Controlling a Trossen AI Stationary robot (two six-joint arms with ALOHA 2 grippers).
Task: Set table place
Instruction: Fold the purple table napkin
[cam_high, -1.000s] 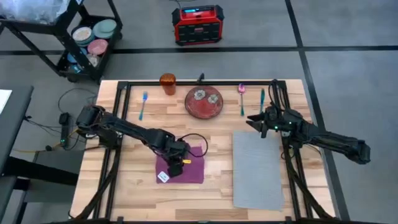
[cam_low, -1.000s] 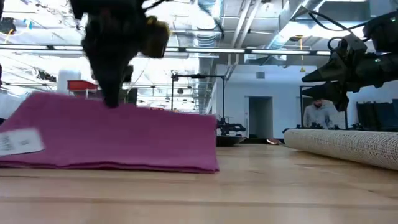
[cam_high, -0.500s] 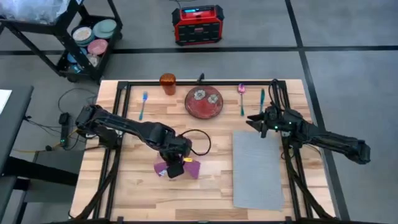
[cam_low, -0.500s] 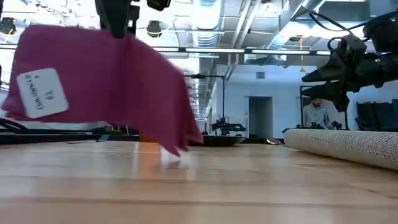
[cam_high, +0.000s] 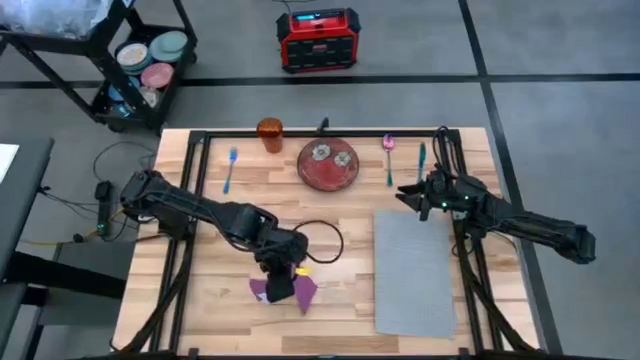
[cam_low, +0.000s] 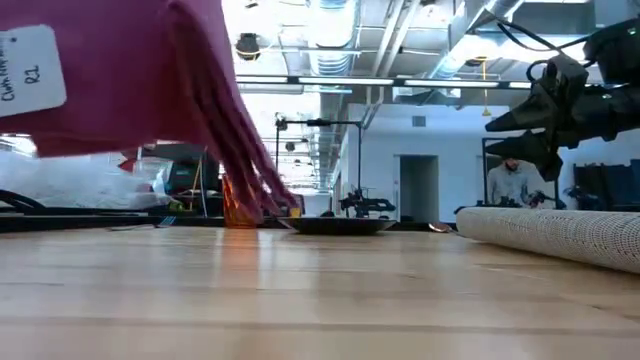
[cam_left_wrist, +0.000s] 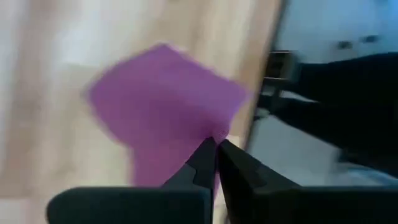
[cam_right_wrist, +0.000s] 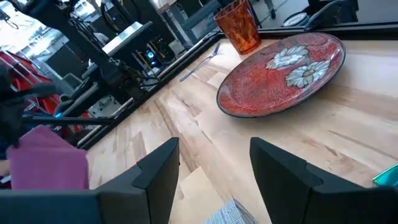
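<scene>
Room: grey floor around my table (cam_high: 220, 320), a black cart (cam_high: 120, 70) with bowls at far left, a red box (cam_high: 317, 40) on the floor beyond the far edge.
Table: light wood planks on a black frame, both my arms reaching in from the sides.
Blue fork (cam_high: 231, 168): far left part of the table, lying flat.
Orange cup (cam_high: 270, 133): upright at the far edge, just left of the plate.
My left gripper (cam_high: 279, 281): over the near middle-left of the table, fingers (cam_left_wrist: 202, 163) pinched tight on a corner of the purple napkin.
Purple napkin (cam_high: 283, 289): lifted clear of the wood, hanging bunched from my left gripper; a white tag (cam_low: 30, 70) shows on it in the low view.
Red plate (cam_high: 328, 164): far middle, flower pattern up, resting flat.
Pink utensil (cam_high: 388, 147): just right of the plate.
Teal utensil (cam_high: 421, 158): right of the pink one, near my right gripper.
Grey placemat (cam_high: 413, 270): right half of the table, flat, bare.
My right gripper (cam_high: 412, 192): hovering above the placemat's far edge, fingers (cam_right_wrist: 155, 168) spread apart, holding nothing.
</scene>
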